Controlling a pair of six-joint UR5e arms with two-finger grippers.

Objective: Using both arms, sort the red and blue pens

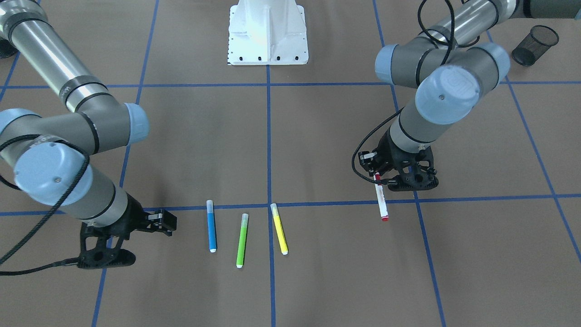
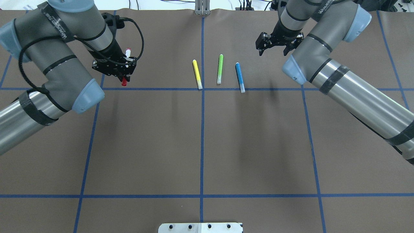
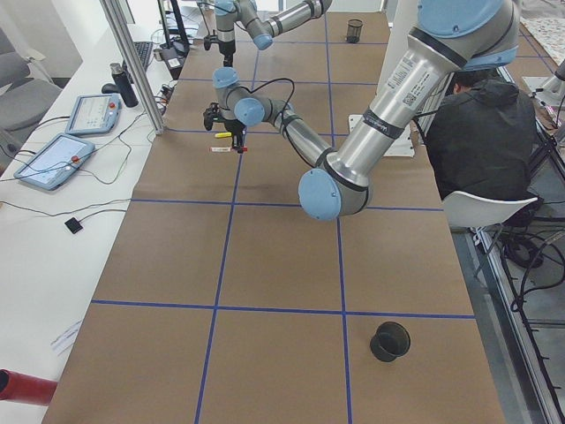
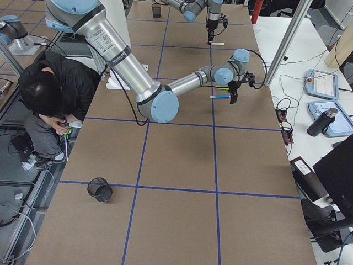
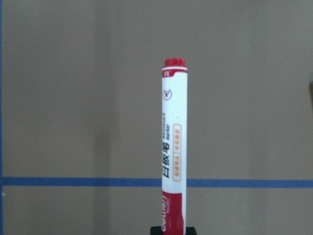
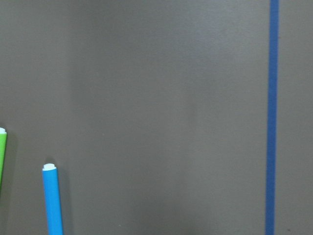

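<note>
The red pen (image 1: 381, 202), white-barrelled with a red cap and red end, is held at its cap end by my left gripper (image 1: 386, 180), which is shut on it. From above, the red pen (image 2: 124, 83) pokes out below that gripper (image 2: 125, 77). The left wrist view shows the red pen (image 5: 173, 147) lengthwise over brown paper. The blue pen (image 1: 211, 227) lies flat beside the green and yellow markers. My right gripper (image 2: 273, 51) hangs a little to the side of the blue pen (image 2: 239, 77), open and holding nothing. Part of the blue pen and part of the green marker reach the right wrist view.
A green marker (image 1: 242, 240) and a yellow marker (image 1: 279, 228) lie between the two grippers. A black mesh cup (image 1: 535, 44) stands on my left side and another mesh cup (image 4: 100, 189) on my right. The white robot base (image 1: 268, 32) is behind. A seated person (image 4: 55, 88) is beside the table.
</note>
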